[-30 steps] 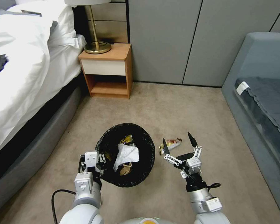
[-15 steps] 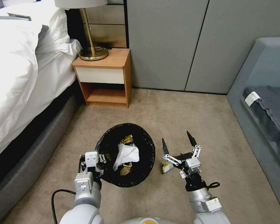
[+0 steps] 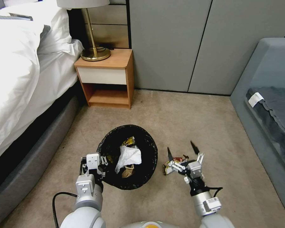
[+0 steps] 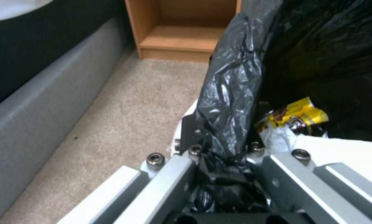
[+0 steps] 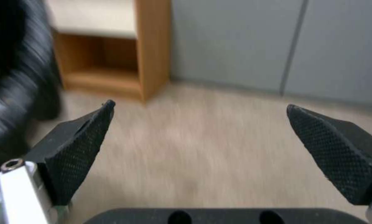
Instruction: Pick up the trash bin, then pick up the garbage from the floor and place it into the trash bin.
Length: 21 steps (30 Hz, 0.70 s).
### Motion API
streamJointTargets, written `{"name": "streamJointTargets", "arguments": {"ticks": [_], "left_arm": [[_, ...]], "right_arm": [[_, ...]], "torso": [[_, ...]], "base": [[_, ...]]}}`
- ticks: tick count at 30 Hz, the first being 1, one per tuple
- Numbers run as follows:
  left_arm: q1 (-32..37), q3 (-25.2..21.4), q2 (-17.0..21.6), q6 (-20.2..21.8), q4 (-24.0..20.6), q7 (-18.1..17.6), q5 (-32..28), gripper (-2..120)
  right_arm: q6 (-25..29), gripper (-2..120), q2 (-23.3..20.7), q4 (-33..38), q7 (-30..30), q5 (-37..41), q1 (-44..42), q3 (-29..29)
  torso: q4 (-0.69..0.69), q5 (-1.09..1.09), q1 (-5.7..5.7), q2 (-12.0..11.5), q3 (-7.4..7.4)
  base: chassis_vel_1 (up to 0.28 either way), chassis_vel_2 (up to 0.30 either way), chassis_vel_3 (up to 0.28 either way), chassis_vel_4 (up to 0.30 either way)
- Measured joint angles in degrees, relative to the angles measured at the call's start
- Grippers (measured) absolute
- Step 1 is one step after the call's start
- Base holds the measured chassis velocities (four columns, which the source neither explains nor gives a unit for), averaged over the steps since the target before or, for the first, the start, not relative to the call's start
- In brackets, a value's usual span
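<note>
Jaws of the right gripper [image 3: 182,149] are spread wide over a snack wrapper [image 3: 171,164] on the floor [image 3: 193,120], beside the trash bin [image 3: 148,148], whose bag-lined rim is clamped by the left gripper [image 3: 95,161]. Pickup is judged underway; lowering and closing seem required next.

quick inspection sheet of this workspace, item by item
surface: beige short-pile carpet floor, bare apart from one wrapper.
job's things: round trash bin with black bag liner held off to the robot's left, holding white tissue, brown paper and a yellow snack wrapper; red-and-yellow wrapper lying on the carpet beside the bin.
clutter: nothing seen.
grippers: left claw shut on the bin's rim and liner; right claw open, above the floor wrapper.
cables: black cable looping by the left arm.
surroundings: white-sheeted bed, wooden nightstand with brass lamp, grey wall panels, grey sofa.
</note>
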Motion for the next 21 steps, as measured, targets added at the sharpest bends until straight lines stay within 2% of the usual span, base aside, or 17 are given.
{"name": "streamJointTargets", "arguments": {"ticks": [2,4,5,6,7,8,9,10,12,21], "left_arm": [[0.0,0.01,0.0,0.0,0.01,0.0,0.0,0],[0.02,0.05,0.0,0.0,0.07,0.0,0.0,0],[0.05,0.09,0.01,0.0,0.11,0.0,0.01,0],[0.05,0.09,0.01,0.0,0.11,0.0,0.01,0],[0.07,0.11,0.01,-0.01,0.13,0.0,0.03,0],[0.11,0.17,-0.01,-0.03,0.19,0.01,0.1,0],[0.11,0.19,-0.03,-0.05,0.25,0.01,0.15,0],[0.11,0.19,-0.03,-0.05,0.25,0.01,0.15,0],[0.05,0.26,-0.13,-0.08,0.47,0.02,0.29,0],[0.4,0.44,-0.19,-0.35,0.84,0.08,0.64,0]], "right_arm": [[-1.53,100,-0.15,-0.11,0.6,0.91,0.33,-0.19],[-5.64,100,-0.58,-0.37,2.3,2.96,1.37,-0.71],[-10.84,100,-1.1,-0.51,3.92,6.0,2.52,-1.1],[-10.84,100,-1.1,-0.51,3.92,6.0,2.52,-1.1],[-14.83,100,-1.39,-0.59,5.08,8.87,3.35,-1.34],[-23.22,100,-1.76,-0.59,6.95,16.83,5.03,-1.54],[-27.04,100,-1.78,-0.61,7.46,20.26,5.67,-1.55],[-27.04,100,-1.78,-0.61,7.46,20.26,5.67,-1.55],[-32.31,100,-1.3,-2.58,7.85,25.11,7.81,-1.55],[-35.16,100,2.36,-14.31,10.31,32.59,16.59,-0.55]], "torso": [[0.01,0.0,0.0,0.0,0.0],[0.01,0.0,0.0,0.0,0.0],[0.02,0.0,0.0,0.0,0.0],[0.02,0.0,0.0,0.0,0.0],[0.01,0.0,0.0,0.0,0.0],[0.01,0.0,0.0,0.0,0.0],[0.01,-0.01,0.0,0.0,0.0],[0.01,-0.01,0.0,0.0,0.0],[0.01,-0.01,0.0,0.0,0.0],[0.01,0.0,0.0,0.0,0.01]], "base": [[0.0,0.0,0.0,0.0],[0.0,0.0,0.0,0.0],[0.0,0.0,0.0,0.0],[0.0,0.0,0.0,0.0],[0.0,0.0,0.0,0.0],[0.0,0.0,0.0,0.0],[0.0,0.0,0.0,0.0],[0.0,0.0,0.0,0.0],[0.0,0.0,0.0,0.0],[0.0,0.0,0.0,0.0]]}}
